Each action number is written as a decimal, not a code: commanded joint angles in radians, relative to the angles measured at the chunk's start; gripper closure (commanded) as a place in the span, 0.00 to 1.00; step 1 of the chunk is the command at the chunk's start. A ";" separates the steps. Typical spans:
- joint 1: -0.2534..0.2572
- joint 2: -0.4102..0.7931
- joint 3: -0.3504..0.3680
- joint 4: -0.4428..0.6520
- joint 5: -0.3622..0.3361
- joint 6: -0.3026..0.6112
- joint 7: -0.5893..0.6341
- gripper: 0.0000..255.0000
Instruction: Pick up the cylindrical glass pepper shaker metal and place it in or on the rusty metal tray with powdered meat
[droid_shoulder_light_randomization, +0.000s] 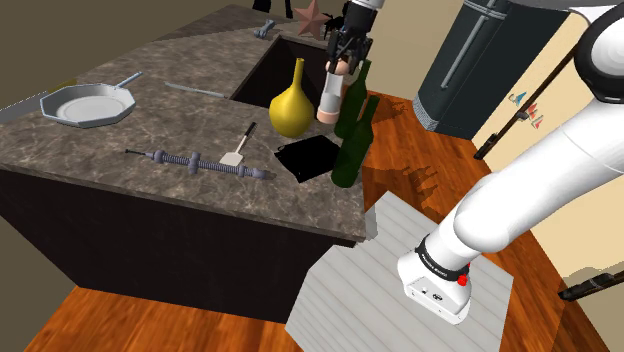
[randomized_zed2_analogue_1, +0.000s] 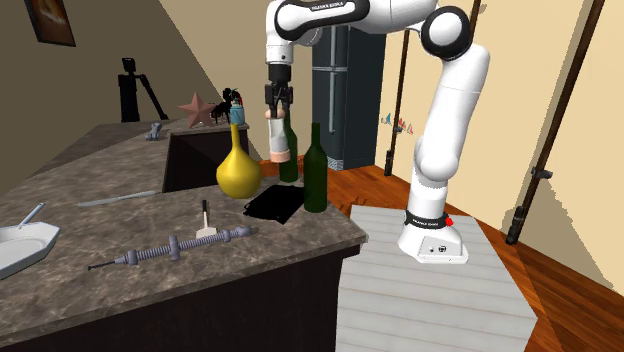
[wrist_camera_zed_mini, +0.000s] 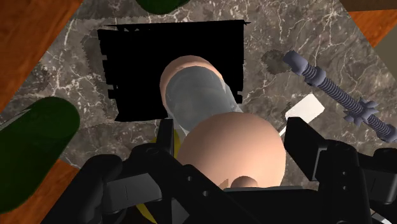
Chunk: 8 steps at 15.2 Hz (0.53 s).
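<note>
A dark marbled counter (droid_shoulder_light_randomization: 150, 130) is shown from above in the shoulder view. At that view's left a grey pan (droid_shoulder_light_randomization: 85, 103) is set. Further right, a grey ridged rod (droid_shoulder_light_randomization: 200, 163) and a small white-bladed spatula (droid_shoulder_light_randomization: 236, 155) are laid flat. A yellow long-necked vase (droid_shoulder_light_randomization: 291, 108) is stood beyond them. Just beside it, a flat black tray (droid_shoulder_light_randomization: 310, 158) is laid near the counter's edge; no rust or powder is drawn on it.

The pepper shaker (droid_shoulder_light_randomization: 331, 95), a grey cylinder capped in pale pink at both ends, is held upright in the air. It is placed directly over the tray, between the vase and two dark green bottles (droid_shoulder_light_randomization: 347, 160). The black gripper (randomized_zed2_analogue_1: 278, 105) is narrowed onto the shaker's upper cap, with one finger pressed to each side, as is shown in the wrist view. At the right, the white arm (droid_shoulder_light_randomization: 520, 200) is mounted on its striped grey stand (droid_shoulder_light_randomization: 350, 290).

The shaker is judged light and rigid, breakable if its wall is glass, and probably slippery there. The hold at the cap is judged workable, though some swing below it should be expected. A grip lower on the body would be steadier. The bottles and vase stand near enough to be knocked.
</note>
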 joint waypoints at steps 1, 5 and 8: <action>-0.002 0.005 -0.002 -0.009 0.000 0.014 -0.006 1.00; -0.001 0.003 -0.002 -0.065 0.001 0.068 -0.011 1.00; -0.001 0.004 -0.002 -0.104 0.002 0.108 -0.015 1.00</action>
